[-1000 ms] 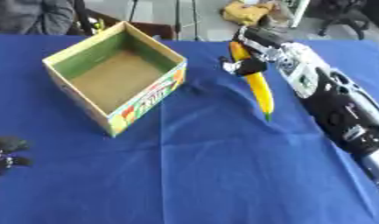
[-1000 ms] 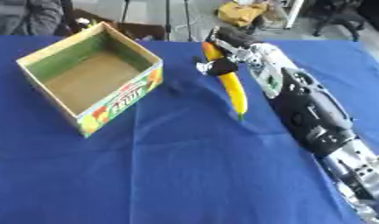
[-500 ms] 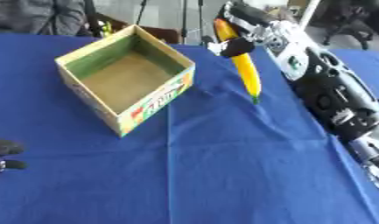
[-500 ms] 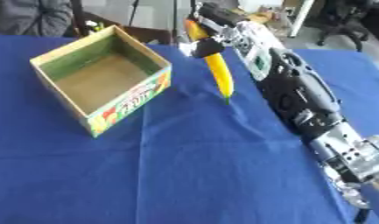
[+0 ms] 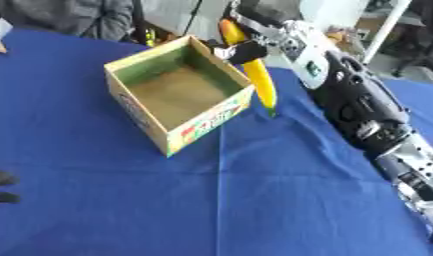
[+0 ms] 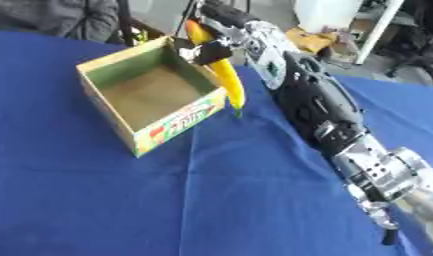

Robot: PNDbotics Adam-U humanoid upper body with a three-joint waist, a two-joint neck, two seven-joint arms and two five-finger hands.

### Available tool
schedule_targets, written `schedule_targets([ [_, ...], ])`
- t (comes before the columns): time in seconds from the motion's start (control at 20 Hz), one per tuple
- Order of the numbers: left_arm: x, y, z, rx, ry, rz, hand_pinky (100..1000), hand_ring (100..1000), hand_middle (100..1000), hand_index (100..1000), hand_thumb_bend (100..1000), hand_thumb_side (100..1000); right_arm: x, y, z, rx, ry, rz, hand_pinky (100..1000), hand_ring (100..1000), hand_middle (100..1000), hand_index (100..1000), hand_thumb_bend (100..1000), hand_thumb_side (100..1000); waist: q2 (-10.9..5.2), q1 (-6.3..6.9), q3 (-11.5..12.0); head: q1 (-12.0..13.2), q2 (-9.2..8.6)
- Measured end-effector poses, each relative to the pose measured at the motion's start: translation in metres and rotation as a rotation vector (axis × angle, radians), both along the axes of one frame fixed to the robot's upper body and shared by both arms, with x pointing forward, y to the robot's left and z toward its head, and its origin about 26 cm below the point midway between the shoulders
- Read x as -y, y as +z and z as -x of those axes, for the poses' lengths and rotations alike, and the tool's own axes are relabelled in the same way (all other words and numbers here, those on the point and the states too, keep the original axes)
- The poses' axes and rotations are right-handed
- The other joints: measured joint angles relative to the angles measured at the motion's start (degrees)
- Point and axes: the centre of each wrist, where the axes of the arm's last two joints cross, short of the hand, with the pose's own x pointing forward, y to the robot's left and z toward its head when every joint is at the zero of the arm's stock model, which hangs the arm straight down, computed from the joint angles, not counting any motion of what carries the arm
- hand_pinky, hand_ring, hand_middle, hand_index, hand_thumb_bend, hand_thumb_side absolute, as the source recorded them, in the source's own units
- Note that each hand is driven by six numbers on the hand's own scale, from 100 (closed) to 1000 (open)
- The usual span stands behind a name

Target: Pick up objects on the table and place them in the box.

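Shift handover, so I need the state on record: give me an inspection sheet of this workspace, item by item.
Surface: table under a blue cloth, creased.
Job's things: open cardboard box, nothing seen inside; yellow banana held in the air by its upper end, hanging beside the box's right corner, tip down.
Clutter: nothing seen.
Hands: right hand with fingers curled round the banana's top; left hand only partly in view at the lower left edge, fingers not readable.
Cables: nothing seen.
Surroundings: a person's dark sleeve beyond the far edge, chairs and stands behind.
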Motion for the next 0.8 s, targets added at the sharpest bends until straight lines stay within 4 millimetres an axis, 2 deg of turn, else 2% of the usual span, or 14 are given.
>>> schedule_targets([
  [0.2, 0.004, 0.006, -0.002, 0.017, -0.012, 0.006, 609, 720, 608, 595, 188, 1000, -0.008, 0.004, 0.001, 0.07, 0.033, -0.007, 239, 169, 140, 300, 100, 517, 0.92, -0.57, 2.62, -1.61, -1.04],
  [0.5, 0.007, 0.009, -0.003, 0.027, -0.025, 0.003, 609, 720, 608, 595, 186, 1000, -0.019, 0.01, 0.005, 0.214, 0.089, 0.012, 250, 177, 147, 295, 100, 512, 2.21, -1.63, 5.21, -3.99, -2.47],
  [0.8, 0.01, 0.011, -0.004, 0.037, -0.031, 0.004, 610, 721, 608, 595, 183, 1000, -0.02, 0.009, 0.005, 0.279, 0.106, 0.036, 275, 192, 153, 306, 100, 525, 3.5, -1.84, 5.46, -5.63, -3.5],
])
